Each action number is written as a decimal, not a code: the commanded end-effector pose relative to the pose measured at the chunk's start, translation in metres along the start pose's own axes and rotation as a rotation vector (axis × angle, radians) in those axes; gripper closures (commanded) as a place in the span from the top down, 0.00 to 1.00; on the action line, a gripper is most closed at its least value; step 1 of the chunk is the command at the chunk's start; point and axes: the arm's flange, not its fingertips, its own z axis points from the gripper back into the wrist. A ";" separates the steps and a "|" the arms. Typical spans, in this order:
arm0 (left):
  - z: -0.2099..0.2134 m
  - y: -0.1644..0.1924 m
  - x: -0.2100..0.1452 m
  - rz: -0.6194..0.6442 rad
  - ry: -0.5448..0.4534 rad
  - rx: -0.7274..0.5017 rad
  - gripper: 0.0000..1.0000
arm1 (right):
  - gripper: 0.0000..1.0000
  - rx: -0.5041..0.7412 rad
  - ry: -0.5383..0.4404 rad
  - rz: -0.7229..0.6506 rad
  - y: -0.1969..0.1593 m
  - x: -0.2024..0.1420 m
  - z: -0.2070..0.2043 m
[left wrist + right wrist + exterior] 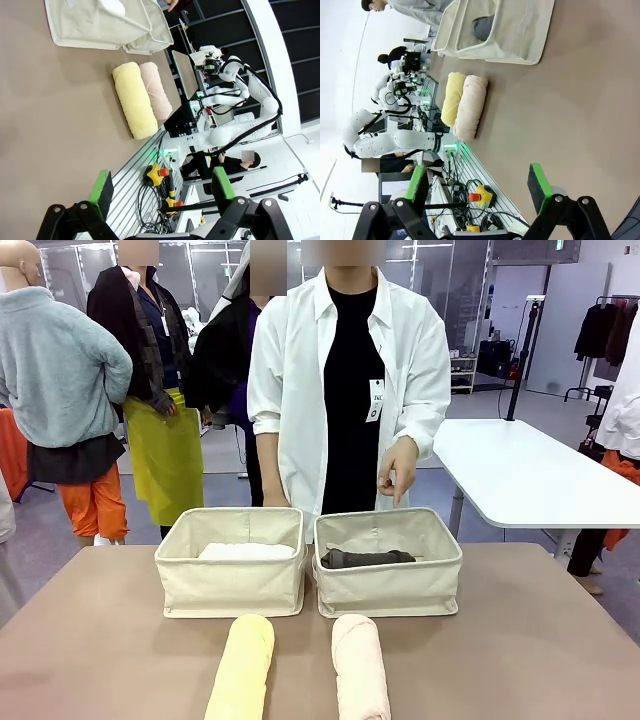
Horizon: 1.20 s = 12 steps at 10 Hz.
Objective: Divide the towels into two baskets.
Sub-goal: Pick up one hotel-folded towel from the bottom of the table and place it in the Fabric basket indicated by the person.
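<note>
The white towel (245,551) lies inside the left basket (230,590), and the dark grey towel (367,559) lies inside the right basket (388,592). The two baskets stand side by side, touching, on the brown surface (100,640). At 6 o'clock from the left basket the pale yellow towel (242,665) lies rolled on the surface, apart from the basket. The pale pink towel (360,665) lies at 6 o'clock from the right basket, just beside the yellow one. At 12 o'clock from the right basket a person's hand (398,468) hangs with its index finger pointing down. The left fingers (103,189) are spread wide, with nothing between the green pads and nothing touched. The right fingers (538,182) are spread just as wide above the bare surface, gripping nothing
</note>
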 end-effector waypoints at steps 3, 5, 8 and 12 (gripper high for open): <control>0.001 -0.004 -0.004 -0.010 -0.003 -0.008 1.00 | 1.00 0.000 0.004 0.001 0.003 -0.003 -0.001; 0.001 -0.004 -0.004 -0.010 -0.003 -0.008 1.00 | 1.00 0.000 0.004 0.001 0.003 -0.003 -0.001; 0.001 -0.004 -0.004 -0.010 -0.003 -0.008 1.00 | 1.00 0.000 0.004 0.001 0.003 -0.003 -0.001; 0.001 -0.004 -0.004 -0.010 -0.003 -0.008 1.00 | 1.00 -0.086 0.016 -0.022 0.018 -0.001 0.001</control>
